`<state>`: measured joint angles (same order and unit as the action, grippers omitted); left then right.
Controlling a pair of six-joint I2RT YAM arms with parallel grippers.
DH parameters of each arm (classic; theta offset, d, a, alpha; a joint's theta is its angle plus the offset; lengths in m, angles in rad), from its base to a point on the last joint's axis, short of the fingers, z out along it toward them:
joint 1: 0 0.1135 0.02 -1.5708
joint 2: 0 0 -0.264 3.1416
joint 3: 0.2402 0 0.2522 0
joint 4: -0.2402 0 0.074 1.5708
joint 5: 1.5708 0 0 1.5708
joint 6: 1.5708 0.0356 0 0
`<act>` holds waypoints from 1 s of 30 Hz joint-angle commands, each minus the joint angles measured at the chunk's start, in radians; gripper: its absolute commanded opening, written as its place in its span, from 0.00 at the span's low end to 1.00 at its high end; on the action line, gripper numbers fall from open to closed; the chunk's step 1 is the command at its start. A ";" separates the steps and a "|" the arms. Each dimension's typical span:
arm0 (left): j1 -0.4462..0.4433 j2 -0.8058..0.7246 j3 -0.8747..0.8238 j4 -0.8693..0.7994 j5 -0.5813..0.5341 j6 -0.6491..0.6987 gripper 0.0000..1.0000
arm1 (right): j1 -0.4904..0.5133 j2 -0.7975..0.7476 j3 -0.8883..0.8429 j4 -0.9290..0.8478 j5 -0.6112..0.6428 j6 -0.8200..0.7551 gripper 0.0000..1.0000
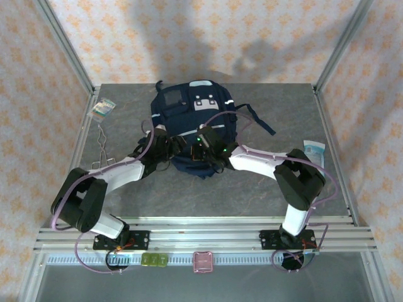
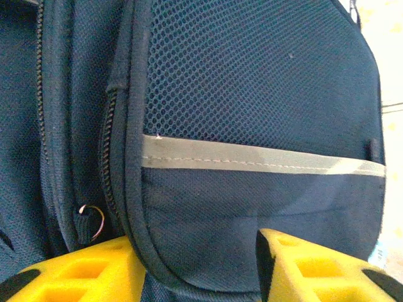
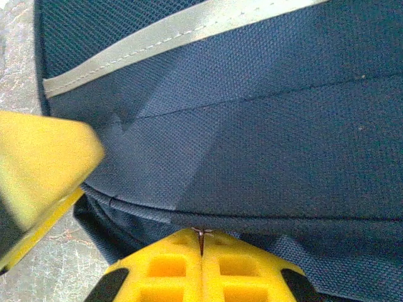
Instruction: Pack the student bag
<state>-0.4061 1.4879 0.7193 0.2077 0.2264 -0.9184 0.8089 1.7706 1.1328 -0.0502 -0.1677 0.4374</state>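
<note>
Fabric of deep navy makes up the student bag (image 1: 192,107), a large backpack with pale grey patches and dark straps; it lies at the centre back of the grey stone-patterned table (image 1: 252,189), straps trailing to the right; both arms meet at its near end. What the bag holds is hidden.

The left wrist view shows open honeycomb mesh on the front pocket (image 2: 252,82), a stitched grey reflective stripe (image 2: 252,157) across it, smoother cloth below, and rolled piping round the edge; beside it run two zip tracks, one with a small metal ring pull (image 2: 91,220). The left gripper (image 2: 192,248) has its ribbed yellow plastic fingers (image 2: 315,270) apart, the pocket's curved lower edge lying in the gap; whether the pads touch the cloth cannot be told.

The right gripper (image 3: 201,236) has its yellow fingers pressed together against a seam of the bag's coarse weave; a thin sliver of metal (image 3: 200,233) shows at their tips, too small to tell whether it is pinched. A blurred yellow block (image 3: 44,170) is cut off by the left edge of that view, too close to make out.

On the table's left side lie a small greenish printed packet (image 1: 102,108) and a thin wire tool (image 1: 101,148), well apart from the bag; at the right edge lies a white and pale blue pouch (image 1: 313,151). On the ridged metal rail (image 1: 252,226) in front sit a green piece (image 1: 154,258) and a pink square piece (image 1: 203,261), both too small to name.
</note>
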 commanded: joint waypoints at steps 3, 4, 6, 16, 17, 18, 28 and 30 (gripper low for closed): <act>-0.008 0.074 0.090 0.064 -0.053 0.010 0.42 | 0.015 0.006 0.023 0.045 -0.036 0.000 0.00; -0.008 0.079 0.093 0.065 -0.055 0.012 0.31 | 0.016 0.009 0.025 0.036 -0.027 -0.003 0.00; -0.007 0.077 0.097 0.059 -0.064 0.016 0.09 | 0.016 0.006 0.024 0.022 0.001 -0.010 0.00; 0.077 -0.018 0.067 0.003 -0.023 0.069 0.00 | -0.100 -0.093 -0.082 -0.112 0.160 -0.073 0.00; 0.090 -0.027 0.066 -0.003 -0.020 0.075 0.00 | -0.120 -0.116 -0.108 -0.112 0.172 -0.078 0.00; 0.102 -0.035 0.063 -0.009 -0.014 0.083 0.00 | -0.143 -0.141 -0.134 -0.115 0.188 -0.081 0.00; 0.130 0.025 0.202 -0.098 0.030 0.196 0.00 | -0.081 -0.242 -0.219 -0.090 0.120 -0.115 0.00; 0.139 0.049 0.259 -0.146 0.013 0.237 0.00 | -0.053 -0.246 -0.222 -0.075 0.095 -0.101 0.00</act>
<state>-0.2867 1.5127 0.8703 0.0559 0.2836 -0.7704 0.7097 1.5543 0.9306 -0.0742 -0.0479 0.3389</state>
